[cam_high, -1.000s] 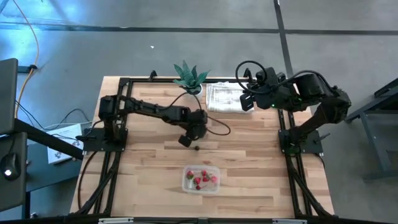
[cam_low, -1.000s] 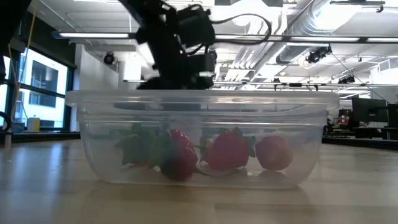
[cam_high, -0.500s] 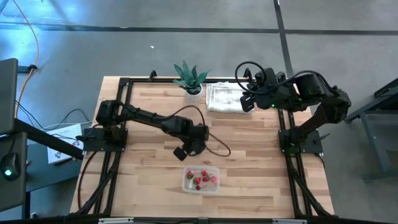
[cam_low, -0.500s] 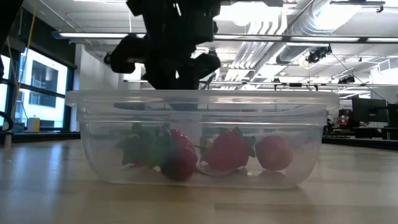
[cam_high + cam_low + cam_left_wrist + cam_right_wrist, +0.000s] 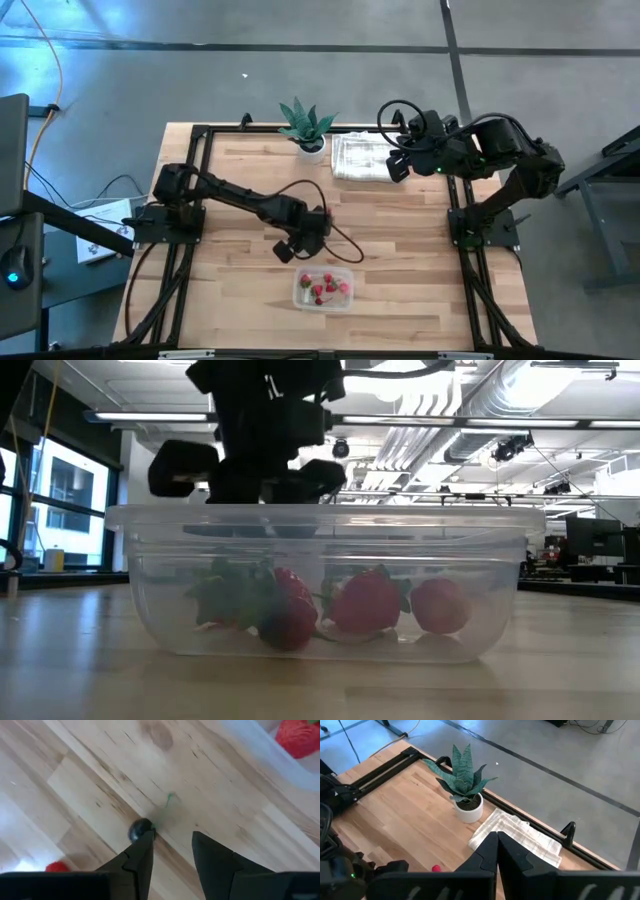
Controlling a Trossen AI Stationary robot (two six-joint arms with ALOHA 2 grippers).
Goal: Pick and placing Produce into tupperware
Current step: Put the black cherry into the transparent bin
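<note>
Wooden table (image 5: 400,250); clear shallow tupperware (image 5: 323,288), red produce (image 5: 329,287) inside.

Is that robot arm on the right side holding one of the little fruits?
No. The right gripper has its fingers pressed shut with nothing between them, hanging over the folded white cloth beside the potted plant.

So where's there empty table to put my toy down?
Bare wood lies between the tupperware and the right arm's base, and along the front edge on both sides of it. It's crowded at the back by the plant and cloth, and mid-table where the left gripper hovers.
</note>
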